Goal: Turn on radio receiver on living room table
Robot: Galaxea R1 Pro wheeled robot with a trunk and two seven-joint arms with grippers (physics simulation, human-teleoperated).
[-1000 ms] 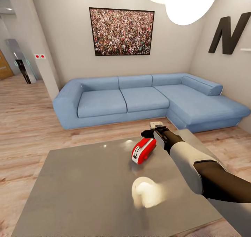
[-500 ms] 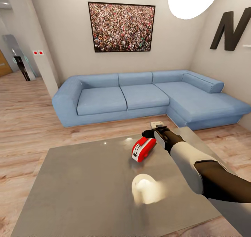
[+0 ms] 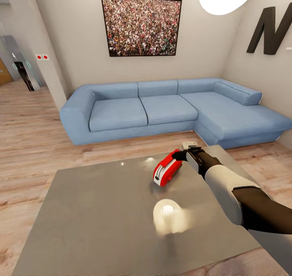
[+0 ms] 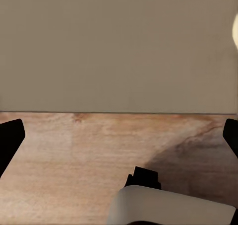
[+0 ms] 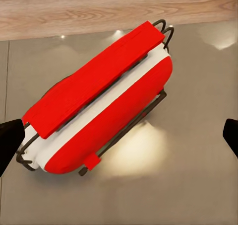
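Big black letter (image 3: 271, 30) on the beige right-hand wall (image 3: 259, 69), cut off by the edge, likely an N or an M. Nothing legible on the red radio (image 3: 166, 173), the framed crowd photo (image 3: 140, 26), or the two small red-dotted wall plates (image 3: 41, 57).

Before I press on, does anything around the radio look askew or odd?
The radio receiver is upright: it stands on the grey table, set diagonally to the table's edges, red handle facing up in the right wrist view. The right end effector sits by its far end, fingers spread. Nothing looks spilled or damaged.
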